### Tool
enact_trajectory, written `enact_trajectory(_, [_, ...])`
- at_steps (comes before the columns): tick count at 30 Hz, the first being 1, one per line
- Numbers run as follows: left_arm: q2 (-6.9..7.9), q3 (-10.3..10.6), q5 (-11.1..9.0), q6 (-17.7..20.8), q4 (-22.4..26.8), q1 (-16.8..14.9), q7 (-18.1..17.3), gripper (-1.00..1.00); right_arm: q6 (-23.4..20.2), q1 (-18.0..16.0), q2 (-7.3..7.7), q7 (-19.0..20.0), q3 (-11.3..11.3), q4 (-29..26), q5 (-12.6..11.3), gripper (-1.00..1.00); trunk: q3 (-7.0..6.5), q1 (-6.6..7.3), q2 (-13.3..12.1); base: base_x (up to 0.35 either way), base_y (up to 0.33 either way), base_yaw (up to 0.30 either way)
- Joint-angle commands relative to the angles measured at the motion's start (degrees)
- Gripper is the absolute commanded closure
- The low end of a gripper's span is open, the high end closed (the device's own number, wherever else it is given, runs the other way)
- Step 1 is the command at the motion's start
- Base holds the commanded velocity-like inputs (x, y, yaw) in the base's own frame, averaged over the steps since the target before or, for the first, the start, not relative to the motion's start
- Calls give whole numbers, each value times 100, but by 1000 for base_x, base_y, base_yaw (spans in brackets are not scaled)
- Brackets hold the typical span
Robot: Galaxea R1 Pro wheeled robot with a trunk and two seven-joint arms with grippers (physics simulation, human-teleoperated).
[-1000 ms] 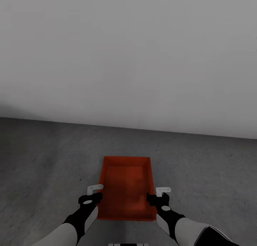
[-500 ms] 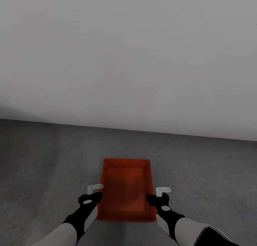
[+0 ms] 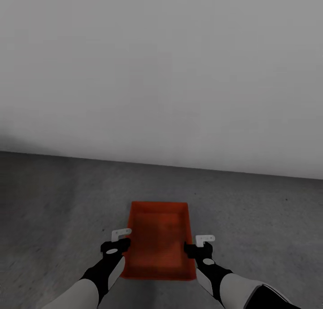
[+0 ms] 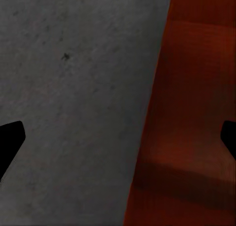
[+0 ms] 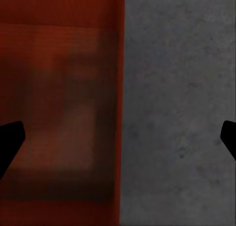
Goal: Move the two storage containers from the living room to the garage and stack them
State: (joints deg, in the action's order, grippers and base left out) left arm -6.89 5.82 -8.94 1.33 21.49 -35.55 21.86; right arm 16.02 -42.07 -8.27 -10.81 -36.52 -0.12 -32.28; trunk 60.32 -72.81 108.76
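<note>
From the head view, one storage container [image 3: 158,246] is seen on the garage floor [image 3: 54,201] near the wall's foot, empty – the second is judged left to stack. In the wrist views, the left end effector [image 4: 118,137] and right end effector [image 5: 118,137] are spread open astride its side walls – nothing is gripped
</note>
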Motion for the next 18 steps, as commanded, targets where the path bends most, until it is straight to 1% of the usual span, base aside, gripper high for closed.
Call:
enact_trajectory(1, [6,47,-62,9,29,0,36,-100,13,-2,-2,-19,-48,3,-42,-100,-15,23,-40,0,0,0])
enact_trajectory(3, [1,42,-67,-3,69,-1,18,-100,14,-3,-5,-18,-48,3,-42,-100,-51,67,-120,0,0,0])
enact_trajectory(10, [-85,57,-46,-15,125,2,-63,-100,15,-1,-8,-17,-48,3,-42,-100,-176,221,-401,0,0,0])
enact_trajectory(18, [-85,76,-48,-2,130,4,-93,-100,15,-1,-8,-17,-48,3,-42,-100,-320,397,-722,0,0,0])
